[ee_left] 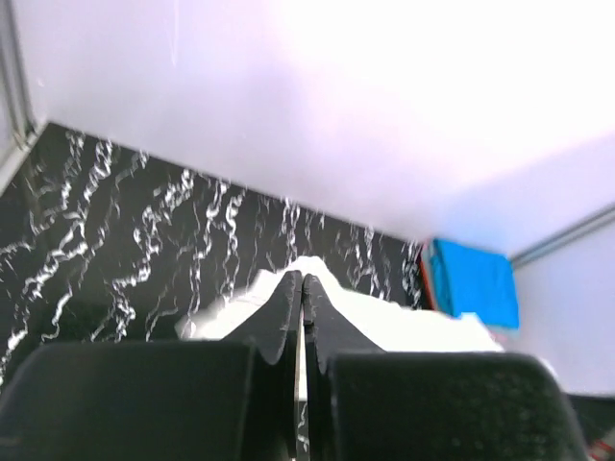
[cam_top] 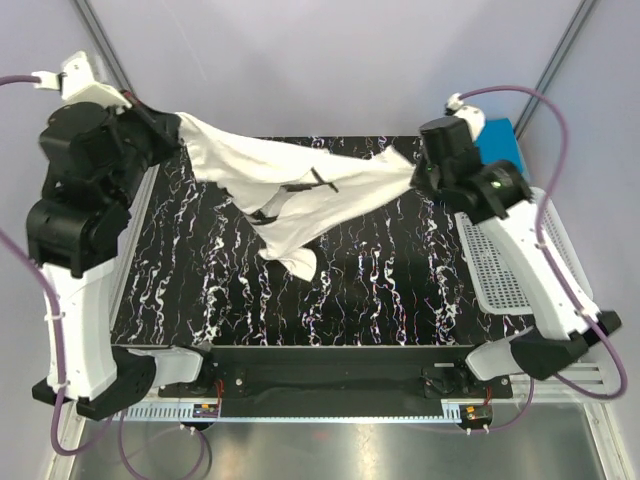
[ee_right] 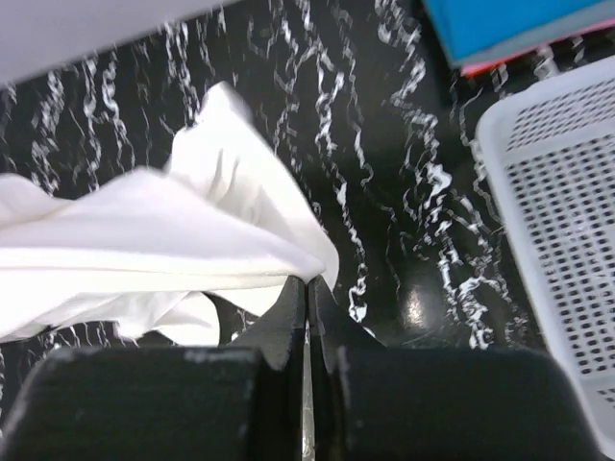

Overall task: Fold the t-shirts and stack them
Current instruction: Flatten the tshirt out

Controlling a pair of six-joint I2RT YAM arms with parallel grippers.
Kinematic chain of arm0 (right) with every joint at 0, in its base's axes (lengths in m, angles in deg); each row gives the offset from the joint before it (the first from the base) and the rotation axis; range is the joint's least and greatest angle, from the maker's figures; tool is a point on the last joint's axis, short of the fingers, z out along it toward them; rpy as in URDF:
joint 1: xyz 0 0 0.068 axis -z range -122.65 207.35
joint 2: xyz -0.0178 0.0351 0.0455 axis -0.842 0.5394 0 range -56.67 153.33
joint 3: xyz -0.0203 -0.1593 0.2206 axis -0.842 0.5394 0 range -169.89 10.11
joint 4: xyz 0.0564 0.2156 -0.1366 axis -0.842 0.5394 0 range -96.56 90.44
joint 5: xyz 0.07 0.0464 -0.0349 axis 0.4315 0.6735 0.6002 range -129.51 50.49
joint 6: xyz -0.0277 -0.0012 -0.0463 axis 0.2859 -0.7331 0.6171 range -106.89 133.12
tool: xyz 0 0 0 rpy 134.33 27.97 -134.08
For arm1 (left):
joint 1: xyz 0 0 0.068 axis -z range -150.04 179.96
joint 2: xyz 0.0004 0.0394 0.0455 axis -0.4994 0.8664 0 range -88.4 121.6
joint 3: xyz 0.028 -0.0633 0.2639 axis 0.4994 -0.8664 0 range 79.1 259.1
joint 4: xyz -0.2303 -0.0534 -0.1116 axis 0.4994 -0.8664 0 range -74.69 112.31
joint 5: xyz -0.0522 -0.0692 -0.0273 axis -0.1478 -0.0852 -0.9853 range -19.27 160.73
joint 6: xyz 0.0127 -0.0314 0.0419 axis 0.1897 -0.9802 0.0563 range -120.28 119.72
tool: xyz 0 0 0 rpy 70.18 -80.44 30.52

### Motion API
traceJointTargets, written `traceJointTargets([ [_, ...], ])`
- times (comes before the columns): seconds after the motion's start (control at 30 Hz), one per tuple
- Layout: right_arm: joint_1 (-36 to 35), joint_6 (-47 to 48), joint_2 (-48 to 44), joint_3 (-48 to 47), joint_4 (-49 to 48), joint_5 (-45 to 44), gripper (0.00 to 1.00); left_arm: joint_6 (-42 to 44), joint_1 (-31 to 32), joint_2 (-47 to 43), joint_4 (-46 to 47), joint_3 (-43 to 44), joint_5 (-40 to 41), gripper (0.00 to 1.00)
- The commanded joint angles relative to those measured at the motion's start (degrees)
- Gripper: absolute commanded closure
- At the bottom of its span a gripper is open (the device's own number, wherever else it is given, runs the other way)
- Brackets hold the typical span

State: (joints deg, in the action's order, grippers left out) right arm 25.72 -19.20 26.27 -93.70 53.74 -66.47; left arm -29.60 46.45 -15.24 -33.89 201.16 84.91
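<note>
A white t-shirt (cam_top: 300, 185) with a small black chest print hangs stretched above a black marbled desk (cam_top: 380, 290). The left gripper (ee_left: 300, 279) pinches one end of it, fingers pressed together. The right gripper (ee_right: 307, 284) pinches the other end the same way. The shirt's middle sags, its lowest fold near the desk. At the far right corner lies a folded blue t-shirt (ee_right: 500, 24) on a red one (ee_right: 519, 60), beside a white lattice basket (ee_right: 557, 192).
</note>
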Motion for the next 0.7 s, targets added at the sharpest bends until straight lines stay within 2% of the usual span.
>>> traceJointTargets([
  [0.0,0.3,2.8,-3.1,-2.8,6.5,-7.7,1.0,1.4,-0.5,0.2,-4.8,2.2,3.2,1.0],
  [0.3,1.1,2.5,-6.6,3.0,6.3,-7.5,1.0,1.1,-2.8,-2.8,-3.3,-7.4,-0.8,1.0],
  [0.4,1.0,3.6,-7.5,3.5,5.5,-6.9,1.0,0.1,-5.0,-2.2,-1.6,-10.0,-6.7,1.0],
  [0.5,1.1,5.8,-8.7,6.2,-0.9,-5.6,1.0,-2.3,-6.6,-0.7,3.1,-14.5,-15.9,1.0],
  [0.53,1.6,8.5,-8.9,9.2,-8.4,-5.2,1.0,-3.9,-6.6,1.9,4.9,-14.8,-20.5,1.0],
  [0.6,3.2,13.8,-8.3,12.4,-18.7,-2.7,1.0,-5.7,-6.7,5.1,6.7,-13.8,-24.1,1.0],
  [0.63,6.7,14.3,-7.3,11.7,-25.7,-2.1,1.0,-7.8,-6.7,9.1,7.6,-12.4,-27.4,1.0],
  [0.67,8.3,14.6,-4.0,9.7,-27.8,-2.1,1.0,-8.6,-6.7,11.2,8.5,-7.8,-29.0,1.0],
])
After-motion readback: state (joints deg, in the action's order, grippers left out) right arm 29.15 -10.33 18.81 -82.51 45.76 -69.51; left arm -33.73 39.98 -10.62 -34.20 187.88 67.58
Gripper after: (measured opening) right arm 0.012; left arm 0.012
